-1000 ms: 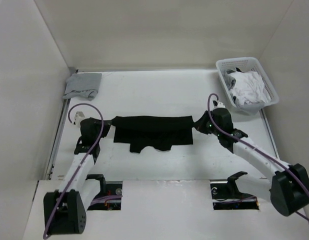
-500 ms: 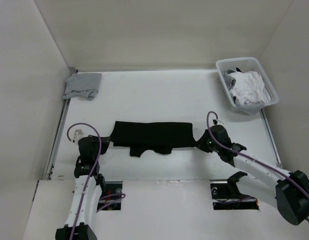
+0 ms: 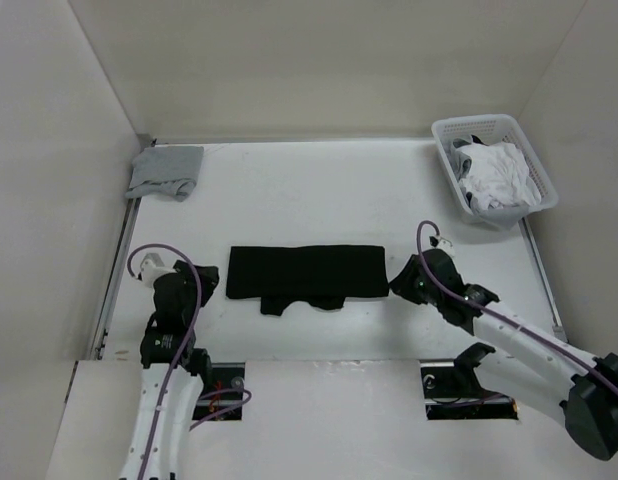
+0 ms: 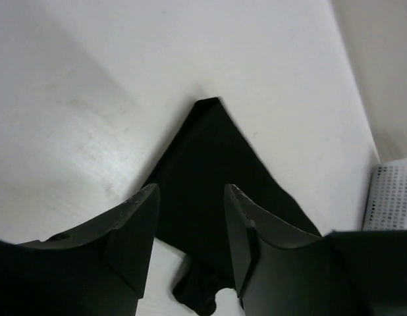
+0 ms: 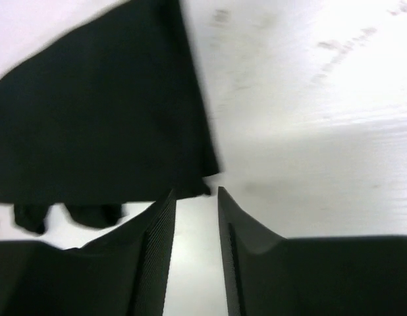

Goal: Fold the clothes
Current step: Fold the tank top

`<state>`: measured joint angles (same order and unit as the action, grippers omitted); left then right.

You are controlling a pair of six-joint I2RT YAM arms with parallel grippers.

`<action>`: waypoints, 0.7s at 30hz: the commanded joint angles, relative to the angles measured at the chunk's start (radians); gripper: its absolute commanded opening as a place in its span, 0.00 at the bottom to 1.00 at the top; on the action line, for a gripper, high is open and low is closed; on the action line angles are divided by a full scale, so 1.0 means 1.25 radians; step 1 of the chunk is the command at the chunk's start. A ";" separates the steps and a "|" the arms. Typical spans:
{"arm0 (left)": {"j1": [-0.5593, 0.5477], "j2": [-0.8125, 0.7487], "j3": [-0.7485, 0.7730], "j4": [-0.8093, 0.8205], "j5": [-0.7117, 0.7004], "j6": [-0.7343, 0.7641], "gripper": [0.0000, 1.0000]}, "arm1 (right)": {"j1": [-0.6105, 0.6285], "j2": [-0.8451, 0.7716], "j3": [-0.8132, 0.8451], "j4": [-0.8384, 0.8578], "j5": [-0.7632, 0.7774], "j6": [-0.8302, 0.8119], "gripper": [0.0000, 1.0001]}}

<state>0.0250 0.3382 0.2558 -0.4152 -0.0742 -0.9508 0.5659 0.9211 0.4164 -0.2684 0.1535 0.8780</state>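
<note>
**Top view.** A plain black, roughly rectangular fabric garment [image 3: 307, 270] lay flat near the middle of the white table [image 3: 309, 190]. Its long side ran left to right, and two small tabs hung off its near edge. The left gripper [image 3: 211, 280] sat just beside the garment's left end, and the right gripper [image 3: 397, 284] just beside its right end. Jaw state could not be read from this height. A small light-grey fabric garment [image 3: 166, 172] lay folded in the far-left corner, well apart from the black one. A white plastic lattice basket [image 3: 444, 135] stood at the far right, holding white cloth [image 3: 501, 175].

**Left wrist view.** The left gripper [image 4: 190, 191] had its jaws apart, clamped on nothing. The black garment [image 4: 213, 151] lay on the table beyond the fingers [image 4: 134, 227], one corner pointing away from the camera. A strip of the basket [image 4: 391, 194] showed at the right edge.

**Right wrist view (blurred).** The right gripper [image 5: 195, 193] had its jaws apart, with bare table showing between them. The black garment [image 5: 105, 112] filled the upper left. Its near corner lay just ahead of the fingertips; contact could not be determined.
</note>
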 commanded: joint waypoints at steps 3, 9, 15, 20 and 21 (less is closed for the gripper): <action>-0.175 0.145 0.074 0.169 -0.051 0.000 0.33 | 0.099 0.013 0.153 -0.052 0.078 -0.054 0.12; -0.499 0.569 0.098 0.470 -0.115 -0.079 0.27 | 0.094 0.214 0.155 0.097 -0.001 -0.079 0.03; -0.532 0.717 0.012 0.620 -0.110 -0.155 0.25 | 0.072 0.307 0.078 0.184 -0.010 -0.043 0.03; -0.463 0.644 -0.079 0.619 -0.050 -0.152 0.25 | 0.060 0.304 0.067 0.176 -0.009 -0.020 0.03; -0.450 0.605 -0.092 0.605 -0.033 -0.151 0.25 | 0.061 0.295 0.071 0.160 -0.004 -0.016 0.03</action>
<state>-0.5770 1.1694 0.2043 0.3492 -0.1390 -1.1336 0.6453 1.3094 0.5072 -0.0746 0.1345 0.8371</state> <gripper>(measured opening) 0.247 0.029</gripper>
